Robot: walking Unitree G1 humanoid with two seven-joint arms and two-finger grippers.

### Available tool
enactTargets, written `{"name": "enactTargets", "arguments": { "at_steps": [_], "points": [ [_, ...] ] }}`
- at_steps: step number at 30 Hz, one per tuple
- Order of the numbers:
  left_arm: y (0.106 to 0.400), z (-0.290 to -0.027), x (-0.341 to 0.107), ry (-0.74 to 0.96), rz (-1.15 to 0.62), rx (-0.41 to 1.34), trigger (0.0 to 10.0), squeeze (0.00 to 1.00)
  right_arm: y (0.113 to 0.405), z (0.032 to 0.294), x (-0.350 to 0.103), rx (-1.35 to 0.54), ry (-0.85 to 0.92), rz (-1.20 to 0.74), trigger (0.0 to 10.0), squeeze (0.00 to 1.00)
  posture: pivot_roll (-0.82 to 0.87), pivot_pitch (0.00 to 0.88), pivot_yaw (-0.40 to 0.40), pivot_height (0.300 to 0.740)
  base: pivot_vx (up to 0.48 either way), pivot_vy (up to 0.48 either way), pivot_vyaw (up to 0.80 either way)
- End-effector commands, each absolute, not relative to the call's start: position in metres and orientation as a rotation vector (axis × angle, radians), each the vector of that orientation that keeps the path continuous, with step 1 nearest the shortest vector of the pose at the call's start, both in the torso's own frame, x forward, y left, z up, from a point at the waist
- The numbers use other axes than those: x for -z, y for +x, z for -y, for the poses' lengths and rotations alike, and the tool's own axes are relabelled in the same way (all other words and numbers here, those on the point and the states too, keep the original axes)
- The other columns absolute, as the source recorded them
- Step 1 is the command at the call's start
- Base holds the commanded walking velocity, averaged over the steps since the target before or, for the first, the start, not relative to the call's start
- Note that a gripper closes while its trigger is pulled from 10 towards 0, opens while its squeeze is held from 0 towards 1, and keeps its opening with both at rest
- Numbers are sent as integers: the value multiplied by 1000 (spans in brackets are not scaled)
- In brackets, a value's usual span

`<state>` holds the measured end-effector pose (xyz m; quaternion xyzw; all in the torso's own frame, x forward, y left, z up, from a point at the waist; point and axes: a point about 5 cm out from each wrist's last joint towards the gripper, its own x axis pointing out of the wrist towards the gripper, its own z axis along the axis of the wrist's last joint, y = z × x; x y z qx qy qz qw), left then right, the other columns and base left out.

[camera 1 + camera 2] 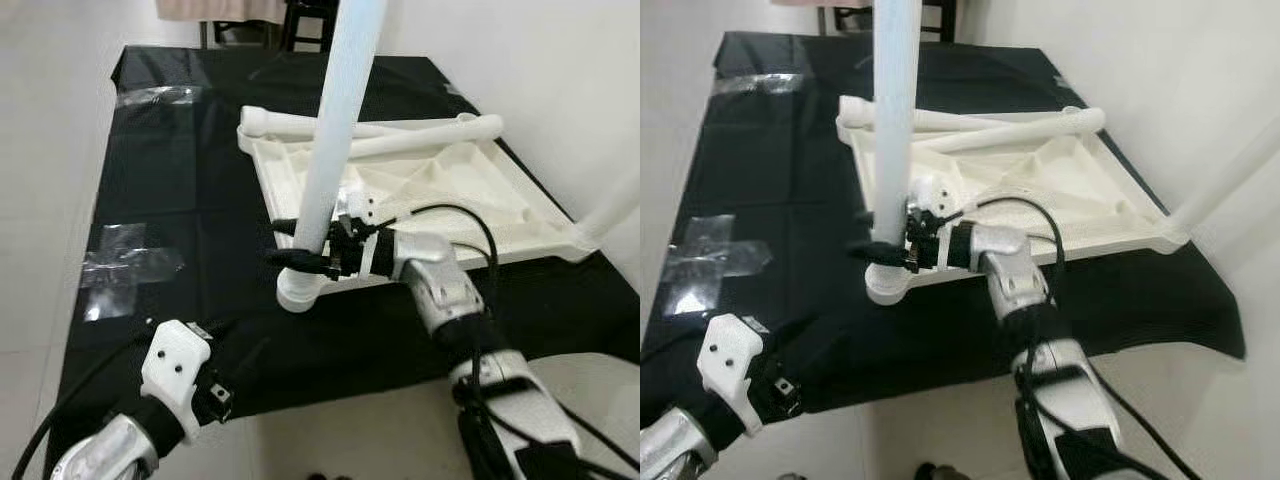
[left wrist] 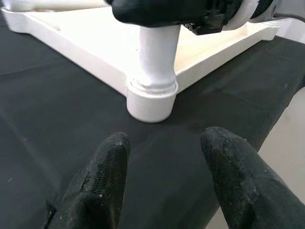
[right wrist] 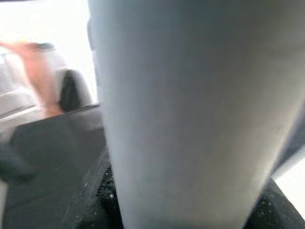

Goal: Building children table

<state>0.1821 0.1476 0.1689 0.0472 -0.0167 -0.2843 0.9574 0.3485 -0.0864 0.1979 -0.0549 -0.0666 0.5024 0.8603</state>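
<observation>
Right tool point(image 1: 300, 255) clamps the stiff, light, slippery table leg point(image 1: 335, 140) low, just above its corner socket point(image 2: 151, 98); left tool point(image 2: 162, 176) gapes empty nearby.

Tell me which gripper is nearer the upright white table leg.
Right. The right gripper is clamped around the upright leg just above its corner socket. The left gripper rests open on the black cloth, short of that socket.
</observation>
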Motion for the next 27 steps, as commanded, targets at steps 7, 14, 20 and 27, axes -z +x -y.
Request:
{"name": "enactTargets", "arguments": {
  "at_steps": [7,14,20,27],
  "points": [
    [179,-147,-167,87,11,607,10000,0,291,85,-150,-725,-132,-39,0,0,125,229,-132,740,0,0,0],
    [181,-147,-168,91,18,602,10000,0,320,85,-159,-771,-126,-16,10000,0,144,220,-143,740,0,0,0],
    [183,-146,-168,92,18,610,10000,0,318,70,-187,-1023,-86,63,10000,1000,148,220,-140,740,0,0,0],
    [181,-146,-168,89,15,605,10000,0,324,67,-196,-1354,-164,102,10000,0,160,231,-141,740,0,0,0]
  ]
}}
